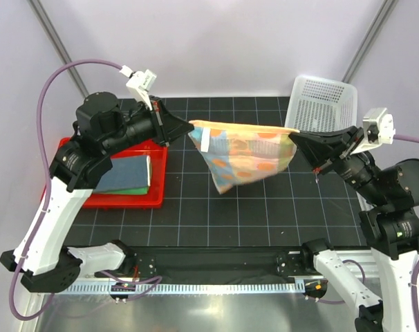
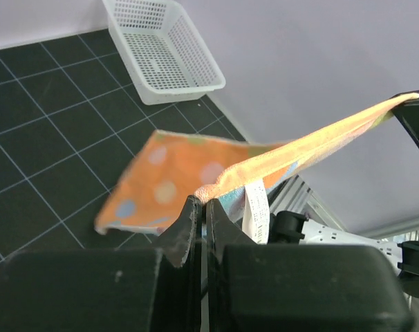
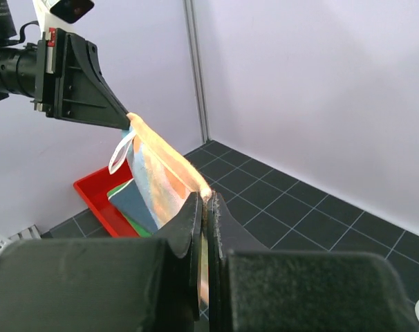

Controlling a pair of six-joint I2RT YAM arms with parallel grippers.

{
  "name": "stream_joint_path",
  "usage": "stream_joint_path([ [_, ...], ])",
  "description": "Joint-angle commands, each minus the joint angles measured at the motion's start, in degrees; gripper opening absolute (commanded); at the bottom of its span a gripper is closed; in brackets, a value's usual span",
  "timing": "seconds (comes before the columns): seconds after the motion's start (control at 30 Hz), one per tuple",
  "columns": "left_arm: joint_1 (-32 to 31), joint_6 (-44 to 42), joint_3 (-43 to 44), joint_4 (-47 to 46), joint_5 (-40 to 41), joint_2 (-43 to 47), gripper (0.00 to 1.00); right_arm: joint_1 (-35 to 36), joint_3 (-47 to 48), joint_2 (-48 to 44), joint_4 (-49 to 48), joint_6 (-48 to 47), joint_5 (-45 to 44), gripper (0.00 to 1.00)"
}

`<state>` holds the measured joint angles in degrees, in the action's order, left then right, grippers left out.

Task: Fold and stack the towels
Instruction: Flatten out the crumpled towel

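Above the dark gridded desk [image 1: 196,207], your left fingers [image 1: 190,126] and right fingers [image 1: 291,133] each pinch one top corner of the hanging orange dotted towel [image 1: 247,155], so hold it taut and level when you lower it flat for folding.

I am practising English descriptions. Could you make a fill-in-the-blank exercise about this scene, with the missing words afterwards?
1. The dotted towel stretched between the left gripper and the right gripper is mainly ____.
2. A folded dark blue towel lies in the ____ tray.
3. The colour of the mesh basket is ____.
Missing words: orange, red, white.
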<state>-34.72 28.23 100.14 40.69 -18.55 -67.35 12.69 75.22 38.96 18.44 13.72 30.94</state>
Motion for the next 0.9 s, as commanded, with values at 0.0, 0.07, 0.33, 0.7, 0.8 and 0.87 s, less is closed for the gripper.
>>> stream_joint_path([
  [0.0, 0.2, 0.7, 2.1, 0.0, 2.5, -1.3, 0.0, -0.2, 1.3, 2.3, -0.4, -1.4, -4.3, 0.01],
  [0.07, 0.2, -1.5, 4.5, 2.3, 6.5, -3.0, 0.0, -0.1, 0.7, 3.5, -0.3, -4.4, -6.3, 0.01],
  [0.33, 6.9, -4.0, 12.4, 2.2, 6.0, -22.8, 0.0, -1.3, -4.0, 19.4, -8.1, -16.7, -11.5, 0.01],
  [0.7, 17.7, -7.0, 31.2, -8.6, -1.2, -55.5, 0.0, -5.7, 10.5, 62.5, -23.1, -19.6, -1.6, 0.01],
  [0.8, 20.1, -5.8, 34.9, -12.7, -5.4, -62.9, 0.0, -7.5, 14.8, 68.4, -25.9, -20.0, 0.7, 0.01],
  [0.87, 21.5, -4.7, 36.6, -16.1, -9.0, -66.6, 0.0, -8.3, 18.6, 72.6, -23.9, -22.1, 0.8, 0.01],
])
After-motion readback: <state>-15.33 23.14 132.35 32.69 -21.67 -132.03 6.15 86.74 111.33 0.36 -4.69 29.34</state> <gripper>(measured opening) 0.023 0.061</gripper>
